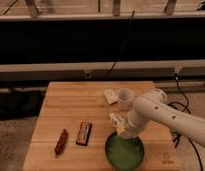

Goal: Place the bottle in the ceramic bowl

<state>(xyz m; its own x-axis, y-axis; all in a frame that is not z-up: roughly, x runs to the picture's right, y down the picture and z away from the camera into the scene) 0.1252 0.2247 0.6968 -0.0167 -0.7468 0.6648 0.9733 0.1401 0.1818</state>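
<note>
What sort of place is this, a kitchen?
Probably a robot test lab, not a kitchen: a wooden table, loose cables behind, and the gripper above the far rim of the green bowl.

Wooden desk (71, 107): green ceramic bowl (125, 152) at the front edge, clear cup (125, 98) beside a white packet (110, 96) toward the back, snack bar (84, 133) and reddish wrapper (61, 141) front-left. The claw (118, 126) is over the bowl's back-left rim.

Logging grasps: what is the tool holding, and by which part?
The tool, above the far rim of the ceramic bowl, holds the bottle; grip spot hidden.
</note>
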